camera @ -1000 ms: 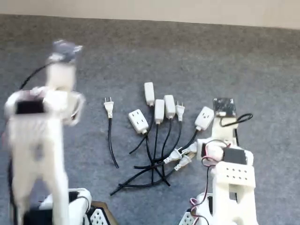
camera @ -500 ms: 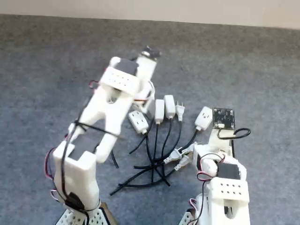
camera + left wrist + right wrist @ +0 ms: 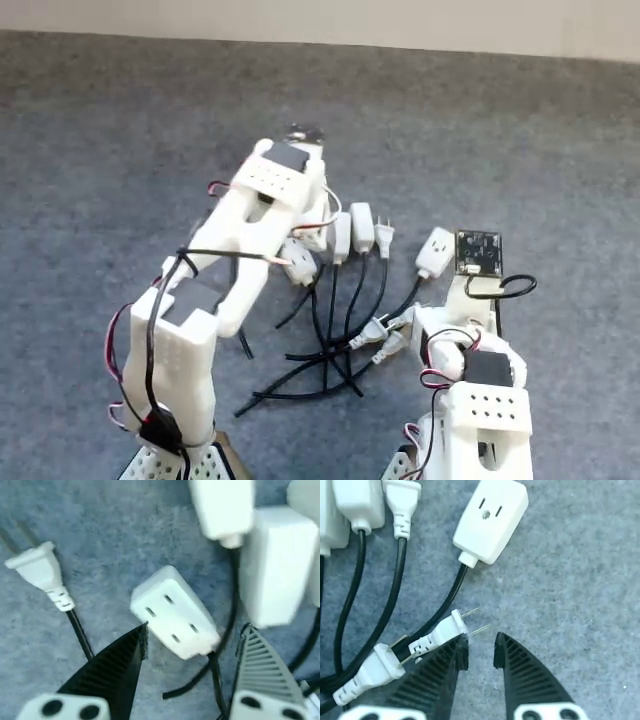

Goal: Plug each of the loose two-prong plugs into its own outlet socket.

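Outlet socket block [image 3: 175, 612]: lies flat on the grey carpet [image 3: 100, 150], just left of centre in the high view, slots facing up; a loose plug [image 3: 40, 570] lies near it but apart, prongs bare. The left gripper [image 3: 195, 630] hangs directly over the block; jaws spread wide and straddling it, holding nothing.

Second plug [image 3: 445, 630]: lies right of centre in the high view, in the tangle of cords, its two prongs pointing free; a third plug [image 3: 370, 672] lies just beside it; a single outlet socket [image 3: 491, 520] lies near, not touching. The right gripper [image 3: 481, 644] sits just beside the second plug's prongs; jaws parted by a narrow gap, nothing between them.

Step in hand, as judged: pre-grasp; no loose plug has been picked up yet.

Next move calls for:
- closing the left jaws on the block's sides to steady it;
- shifting the right gripper onto the plug body, not the prongs;
- aligning prongs with slots before pushing.
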Tool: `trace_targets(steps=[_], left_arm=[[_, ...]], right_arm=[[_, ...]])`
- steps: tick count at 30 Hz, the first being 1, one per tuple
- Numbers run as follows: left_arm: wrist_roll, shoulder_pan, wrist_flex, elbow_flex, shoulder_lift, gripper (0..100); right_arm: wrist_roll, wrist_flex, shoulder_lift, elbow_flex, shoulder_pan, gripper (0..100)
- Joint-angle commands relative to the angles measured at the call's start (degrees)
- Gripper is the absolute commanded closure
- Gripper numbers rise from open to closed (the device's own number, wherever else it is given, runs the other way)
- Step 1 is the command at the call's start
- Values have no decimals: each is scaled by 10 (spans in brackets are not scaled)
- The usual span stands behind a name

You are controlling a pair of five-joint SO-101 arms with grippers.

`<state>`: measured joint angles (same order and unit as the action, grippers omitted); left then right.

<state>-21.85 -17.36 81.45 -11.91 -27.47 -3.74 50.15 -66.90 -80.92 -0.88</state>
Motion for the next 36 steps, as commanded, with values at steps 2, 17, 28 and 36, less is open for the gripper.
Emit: trace_targets(steps=[2, 17, 28, 36], left_arm=[[-16, 47, -40, 39, 5, 705], [110, 76, -67, 58, 5, 884], [120, 77, -33, 62, 4, 784], [121, 60, 47, 67, 4, 776]], right_arm=[[4, -7, -12, 6, -6, 897], [4, -7, -12, 6, -6, 897], [4, -7, -12, 6, -6, 897], [4, -8, -12, 6, -15, 897]])
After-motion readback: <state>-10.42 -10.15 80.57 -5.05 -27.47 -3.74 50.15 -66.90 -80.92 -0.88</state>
